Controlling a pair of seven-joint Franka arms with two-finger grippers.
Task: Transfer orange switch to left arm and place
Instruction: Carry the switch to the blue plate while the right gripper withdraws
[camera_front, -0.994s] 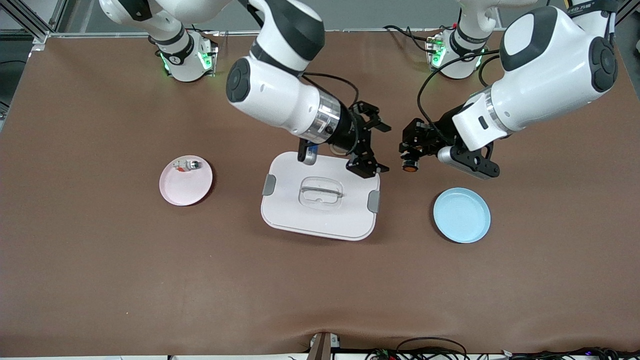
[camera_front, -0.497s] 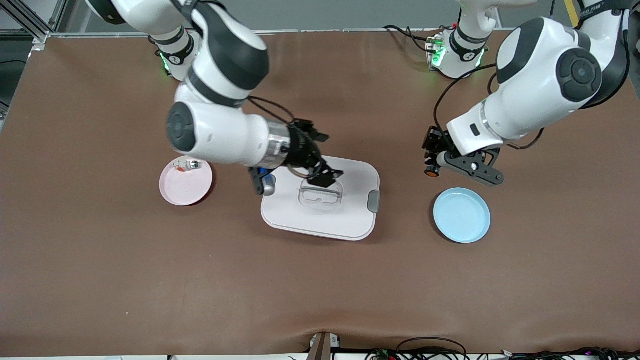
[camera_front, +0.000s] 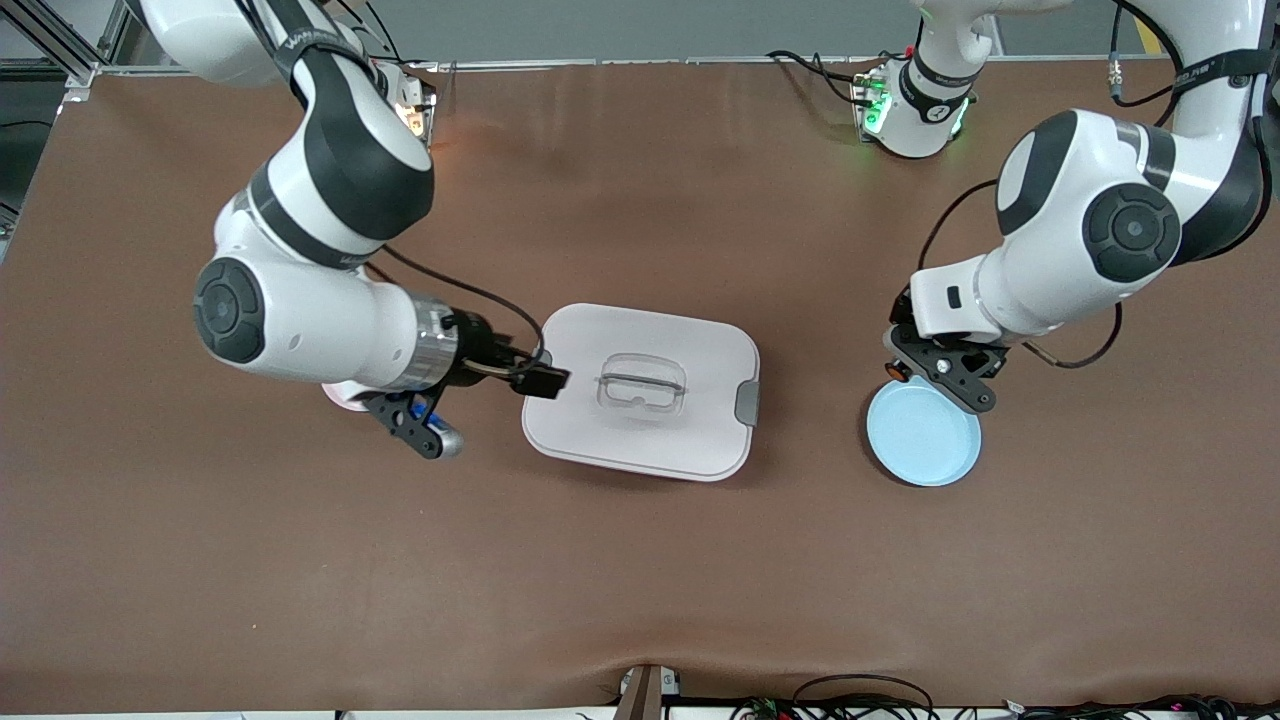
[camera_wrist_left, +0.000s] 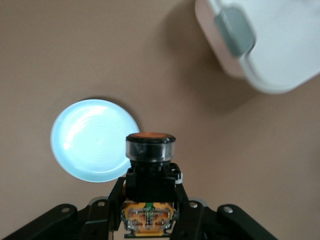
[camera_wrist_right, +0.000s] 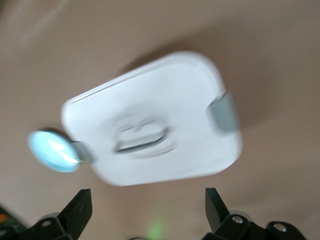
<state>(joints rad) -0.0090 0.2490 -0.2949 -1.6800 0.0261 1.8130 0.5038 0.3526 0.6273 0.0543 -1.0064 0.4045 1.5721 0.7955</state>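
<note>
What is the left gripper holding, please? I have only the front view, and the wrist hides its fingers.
Observer: In the left wrist view, the left gripper is shut on the orange switch, round cap pointing sideways.
Operator: Thank you. Where is the switch relative to the blue plate?
Observer: That same view shows the cap just at the blue plate's rim, mostly over bare table beside it.
Operator: And is the right gripper carrying anything?
Observer: No. The right wrist view shows the right gripper open with nothing between its fingers, beside the box at the right arm's end.
</note>
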